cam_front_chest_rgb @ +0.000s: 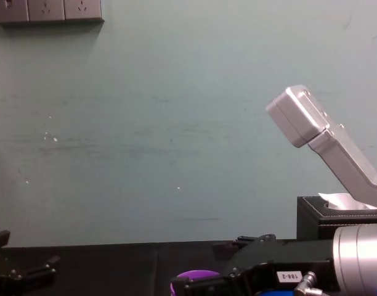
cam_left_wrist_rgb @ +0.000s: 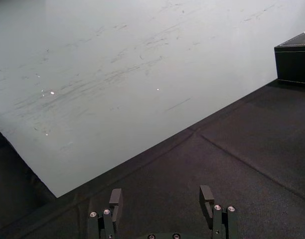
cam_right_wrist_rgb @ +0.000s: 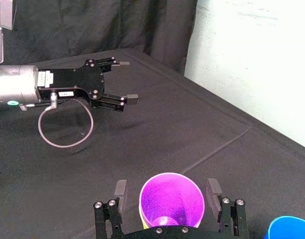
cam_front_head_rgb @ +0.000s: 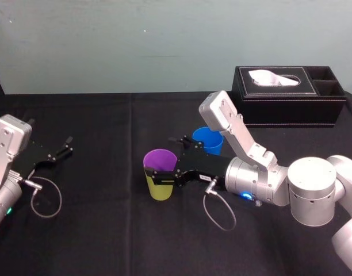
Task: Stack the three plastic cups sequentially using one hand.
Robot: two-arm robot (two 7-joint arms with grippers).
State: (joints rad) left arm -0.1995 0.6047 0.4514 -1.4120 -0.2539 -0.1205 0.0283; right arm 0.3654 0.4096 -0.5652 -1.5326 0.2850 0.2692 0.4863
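Observation:
The purple cup (cam_front_head_rgb: 160,158) (cam_right_wrist_rgb: 172,199) sits nested inside the yellow-green cup (cam_front_head_rgb: 160,190), upright at the middle of the black table. My right gripper (cam_front_head_rgb: 163,160) (cam_right_wrist_rgb: 166,189) straddles this pair at rim height. It is open, with one finger on each side and a small gap to the purple rim. The purple rim (cam_front_chest_rgb: 194,274) peeks up between the right gripper's fingers (cam_front_chest_rgb: 201,266) in the chest view. The blue cup (cam_front_head_rgb: 207,138) (cam_right_wrist_rgb: 292,229) stands upright just behind the right gripper's body. My left gripper (cam_front_head_rgb: 64,146) (cam_left_wrist_rgb: 161,199) (cam_right_wrist_rgb: 128,79) rests open at the table's left, holding nothing.
A black tissue box (cam_front_head_rgb: 288,95) (cam_left_wrist_rgb: 294,62) (cam_front_chest_rgb: 336,216) stands at the back right against the pale wall. A black cloth (cam_front_head_rgb: 107,230) covers the table. A looped cable (cam_front_head_rgb: 219,213) hangs from the right wrist, another (cam_front_head_rgb: 46,201) from the left.

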